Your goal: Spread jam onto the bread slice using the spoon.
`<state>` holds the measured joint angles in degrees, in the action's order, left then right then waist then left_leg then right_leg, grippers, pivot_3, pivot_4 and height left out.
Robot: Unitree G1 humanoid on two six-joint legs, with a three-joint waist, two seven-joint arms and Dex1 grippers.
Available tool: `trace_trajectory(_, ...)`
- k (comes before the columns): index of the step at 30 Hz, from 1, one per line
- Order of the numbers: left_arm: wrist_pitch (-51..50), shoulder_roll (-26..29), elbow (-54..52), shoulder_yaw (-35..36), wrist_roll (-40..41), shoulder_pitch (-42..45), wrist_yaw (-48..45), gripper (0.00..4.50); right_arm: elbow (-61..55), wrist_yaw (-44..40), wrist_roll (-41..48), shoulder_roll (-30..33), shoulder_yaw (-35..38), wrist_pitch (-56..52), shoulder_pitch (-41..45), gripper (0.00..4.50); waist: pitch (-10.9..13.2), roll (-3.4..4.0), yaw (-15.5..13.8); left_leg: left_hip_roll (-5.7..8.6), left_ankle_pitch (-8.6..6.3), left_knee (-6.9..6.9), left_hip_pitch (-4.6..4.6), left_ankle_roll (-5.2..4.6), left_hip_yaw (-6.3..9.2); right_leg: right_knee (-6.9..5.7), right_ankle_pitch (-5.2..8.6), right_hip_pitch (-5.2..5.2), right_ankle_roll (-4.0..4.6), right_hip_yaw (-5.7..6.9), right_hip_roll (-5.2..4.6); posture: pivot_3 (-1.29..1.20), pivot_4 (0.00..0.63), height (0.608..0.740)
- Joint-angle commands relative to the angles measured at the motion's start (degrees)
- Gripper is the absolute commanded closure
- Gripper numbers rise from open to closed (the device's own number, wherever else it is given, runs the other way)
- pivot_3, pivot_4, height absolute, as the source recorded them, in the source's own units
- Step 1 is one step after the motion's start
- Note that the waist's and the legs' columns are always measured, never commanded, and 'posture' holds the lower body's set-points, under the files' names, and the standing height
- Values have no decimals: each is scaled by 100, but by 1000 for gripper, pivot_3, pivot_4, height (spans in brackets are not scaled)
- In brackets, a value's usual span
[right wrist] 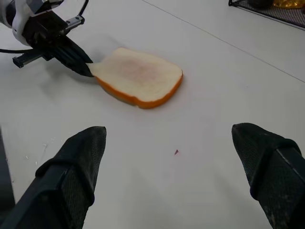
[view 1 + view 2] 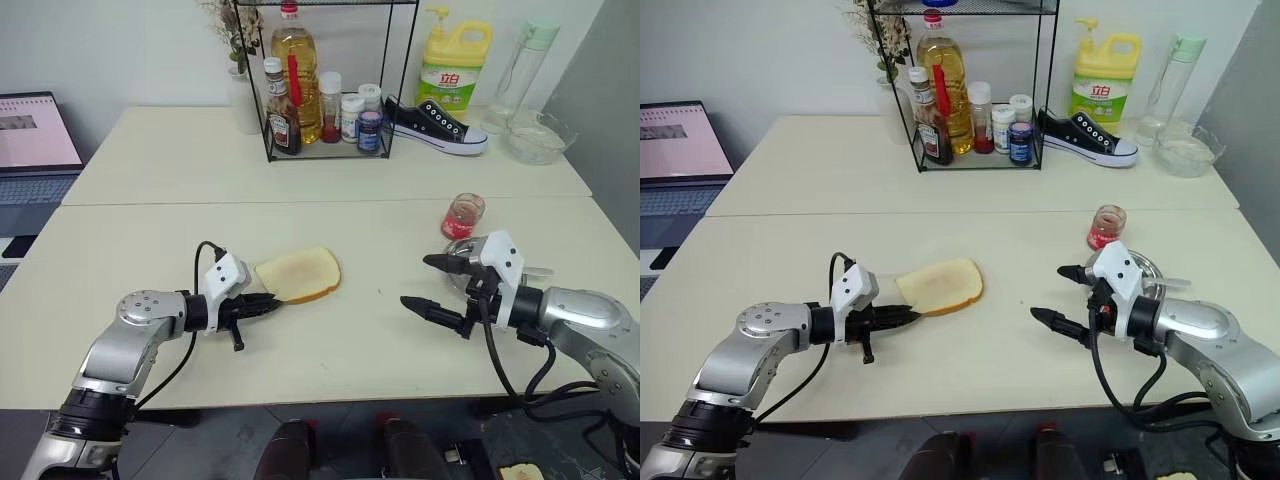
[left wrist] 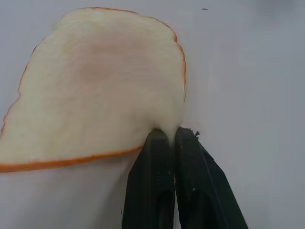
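The bread slice [image 2: 300, 274] lies flat on the white table [image 2: 330, 350], pale with a tan crust and a faint pinkish-brown smear in its middle. My left gripper [image 2: 270, 303] is shut on the slice's near left corner; the black fingers [image 3: 162, 181] pinch the crumb there. My right gripper [image 2: 417, 282] hovers open to the right of the bread, with nothing between its fingers [image 1: 76, 167]. The small glass jar of red jam [image 2: 463, 215] stands behind it. A thin silvery spoon handle [image 2: 1175, 283] sticks out of a round steel dish [image 2: 1143, 266], mostly hidden by the right gripper.
At the back stand a black wire rack [image 2: 325, 150] with oil and sauce bottles, a black sneaker [image 2: 435, 125], a yellow detergent bottle [image 2: 453, 70], a clear bottle and a glass bowl [image 2: 540, 138]. A laptop [image 2: 35, 150] sits at far left.
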<state>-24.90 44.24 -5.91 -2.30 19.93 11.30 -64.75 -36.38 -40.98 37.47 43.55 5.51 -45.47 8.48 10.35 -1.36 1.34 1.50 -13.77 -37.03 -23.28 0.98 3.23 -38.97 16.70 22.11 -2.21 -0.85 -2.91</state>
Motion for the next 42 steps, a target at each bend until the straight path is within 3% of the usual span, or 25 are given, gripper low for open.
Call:
trace_trajectory(1,116,66,-435,-187,67,-5,-270,4460,-282,-11,165,-21,42,31,0,0,0,1,-5,0,0,1,0,0,0,1,0,0,0,0,0,0,150,740)
trace_trajectory(5,198,-69,-508,-457,40,60,-359,4460,-355,48,254,-89,-23,-13,-7,0,0,0,-6,1,0,-2,1,0,0,-1,0,-2,0,0,0,0,150,740)
trace_trajectory(9,953,-98,56,-873,-597,278,-378,4460,-359,41,298,-60,-39,-29,2,0,0,0,-9,1,0,-2,0,0,0,-1,0,-2,0,1,1,0,150,740)
trace_trajectory(15,1642,-453,981,-804,-998,671,18,4460,-346,98,262,-69,-97,-16,53,0,-1,-2,-27,2,0,-3,1,0,0,-1,0,-2,-1,6,2,0,150,740)
trace_trajectory(25,1647,-275,957,-716,-926,568,-151,4460,-383,149,292,-21,-72,-41,8,0,-1,-1,-16,2,0,-3,2,0,0,-2,0,-2,-1,4,2,0,150,740)
trace_trajectory(26,1604,-273,926,-698,-892,569,-151,4001,-386,160,298,-28,-75,-47,12,0,-1,-1,-15,2,0,-3,2,0,0,-2,0,-2,-1,4,2,0,150,740)
trace_trajectory(31,1049,-7,490,-458,-569,484,-237,2557,-429,282,329,-40,29,-116,-70,0,-1,-1,-7,2,0,-3,2,0,0,-2,0,-2,-1,4,3,0,150,740)
trace_trajectory(38,-811,796,-1218,439,765,577,-313,230,-566,985,1316,-155,1566,-714,-760,0,0,-2,-65,-1,0,-4,-5,0,6,0,0,-2,-1,4,2,0,150,740)
trace_trajectory(39,-968,799,-1356,439,855,683,-254,23,-555,1035,1404,-133,1735,-750,-850,0,0,-2,-86,1,0,-4,-4,0,6,1,0,-4,-1,4,0,0,150,740)
trace_trajectory(42,-968,85,-1453,46,814,1439,245,23,-394,1563,1890,-349,2439,-950,-1151,0,0,-2,-153,6,0,-7,8,0,3,1,0,-19,-3,4,1,0,150,740)
